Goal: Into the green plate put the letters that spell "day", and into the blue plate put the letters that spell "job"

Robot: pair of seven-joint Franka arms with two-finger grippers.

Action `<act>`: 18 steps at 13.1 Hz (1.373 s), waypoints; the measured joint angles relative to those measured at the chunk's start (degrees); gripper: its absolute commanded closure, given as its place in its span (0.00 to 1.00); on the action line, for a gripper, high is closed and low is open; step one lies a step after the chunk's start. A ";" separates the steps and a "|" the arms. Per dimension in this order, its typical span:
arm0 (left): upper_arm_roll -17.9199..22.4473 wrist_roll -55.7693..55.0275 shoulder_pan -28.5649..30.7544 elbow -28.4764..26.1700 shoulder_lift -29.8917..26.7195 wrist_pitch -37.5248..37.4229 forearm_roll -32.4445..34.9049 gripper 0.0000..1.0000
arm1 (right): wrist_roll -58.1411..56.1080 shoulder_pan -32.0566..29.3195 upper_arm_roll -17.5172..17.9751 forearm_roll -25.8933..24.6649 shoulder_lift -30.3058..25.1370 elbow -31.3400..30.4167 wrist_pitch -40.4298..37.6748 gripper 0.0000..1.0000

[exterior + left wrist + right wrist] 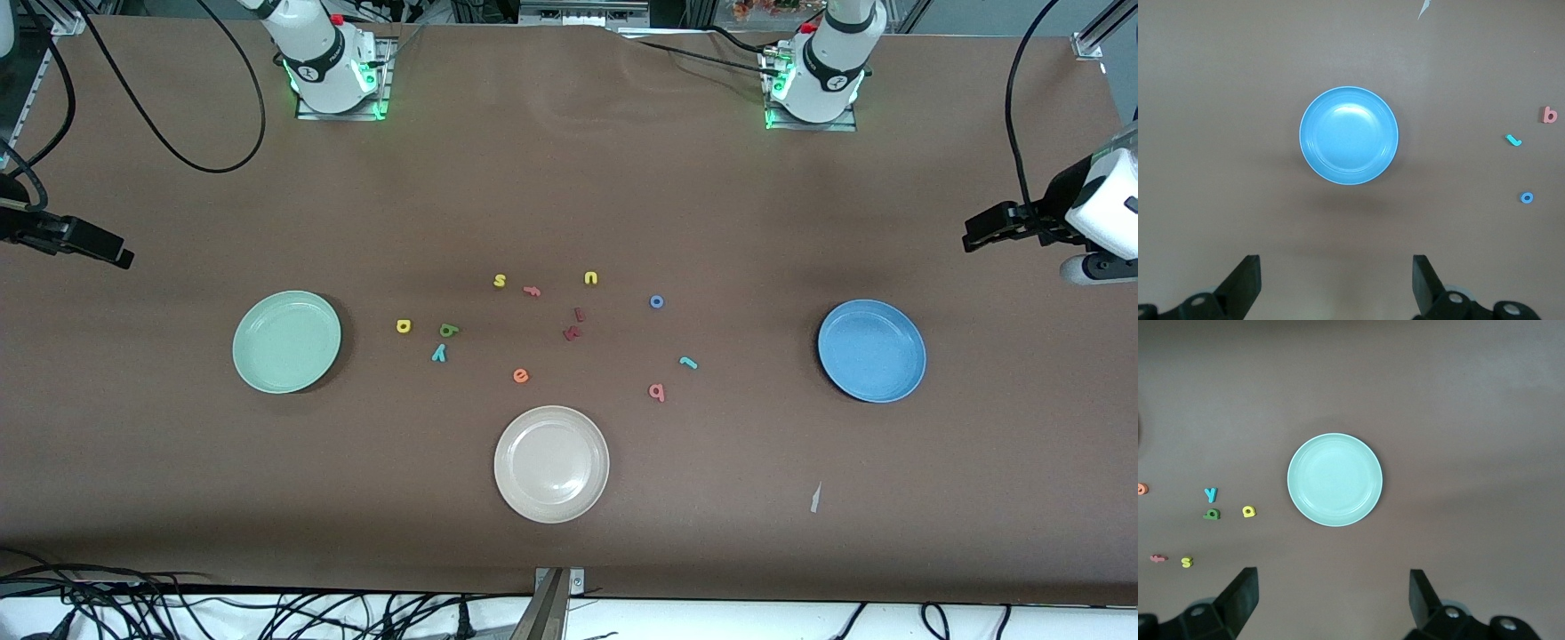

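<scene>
Round mint-green plate [286, 341] and round mid-blue plate [871, 350] empty near opposite table ends, tiny foam letters [448, 331] scattered between; left gripper [1337, 283] and right gripper [1333, 600] hovering, fingers apart.

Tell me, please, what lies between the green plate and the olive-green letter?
Only the yellow rounded letter lies between the green plate and the olive-green letter; the front view shows this.

Both arms leave your front view above their bases. You see each wrist camera's gripper only as fingertips cut off at 6 o'clock. The dark red letters [573, 325] are too small to read.
</scene>
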 measured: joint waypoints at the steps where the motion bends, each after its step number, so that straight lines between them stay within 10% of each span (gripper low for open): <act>1: 0.00 0.00 0.00 -0.03 0.00 0.01 0.00 0.00 | 0.00 0.00 0.02 0.06 -0.06 -0.19 -0.01 0.00; 18: -0.01 0.00 0.00 -0.16 0.14 0.04 0.00 0.00 | -11.35 0.36 0.94 -0.51 -3.73 -5.59 -0.37 0.00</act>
